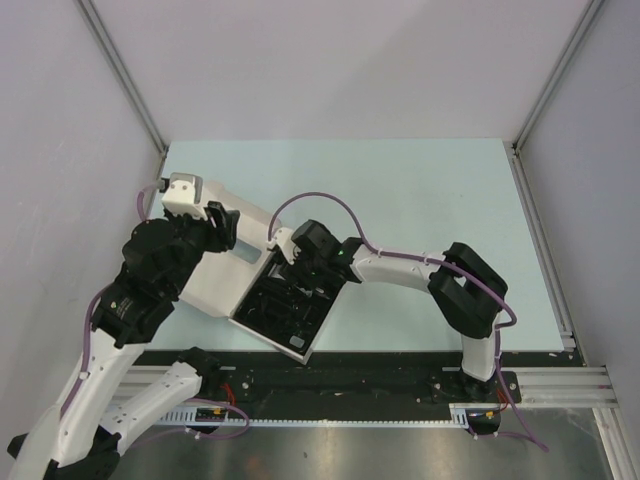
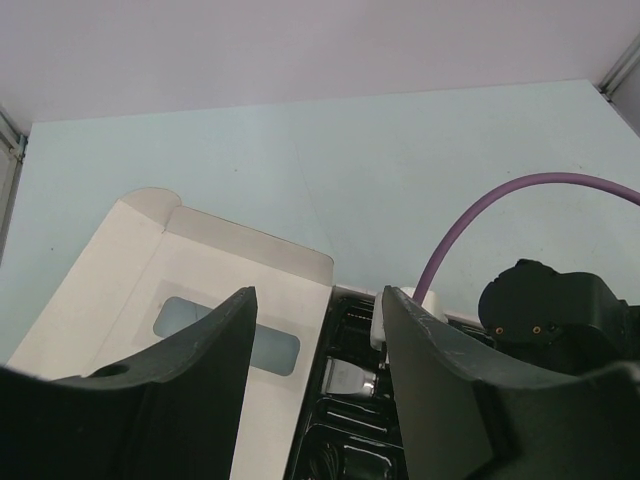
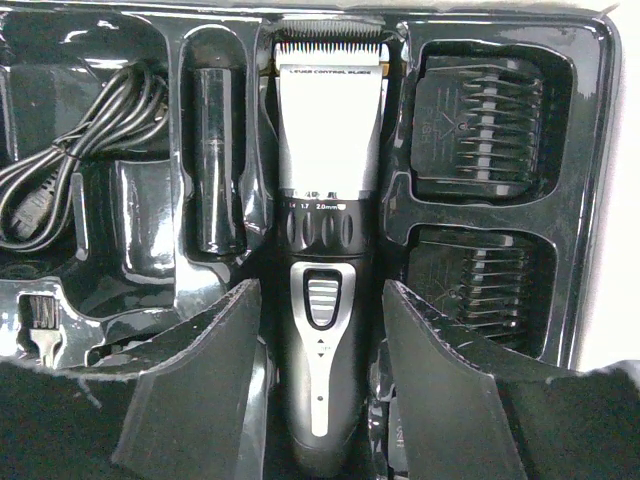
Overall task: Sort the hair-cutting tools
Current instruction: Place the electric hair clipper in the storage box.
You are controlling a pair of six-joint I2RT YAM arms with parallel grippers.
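The black-and-silver clipper (image 3: 325, 200) lies in the middle slot of the black tray (image 3: 590, 200), blade end away from me. My right gripper (image 3: 320, 290) is open, one finger on each side of the clipper's handle with a narrow gap at both sides. Two comb guards (image 3: 485, 120) (image 3: 480, 290) sit in slots to the right. The coiled cable (image 3: 60, 170) and the tiny brush (image 3: 40, 320) lie at the left. My left gripper (image 2: 318, 295) hangs open and empty high above the white lid (image 2: 200, 290).
The flat white box (image 1: 220, 280) lies open near the table's front edge, its tray (image 1: 285, 315) to the right of the lid. A black cylinder (image 3: 218, 170) fills the slot left of the clipper. The right arm's purple cable (image 2: 470, 215) arcs over the tray.
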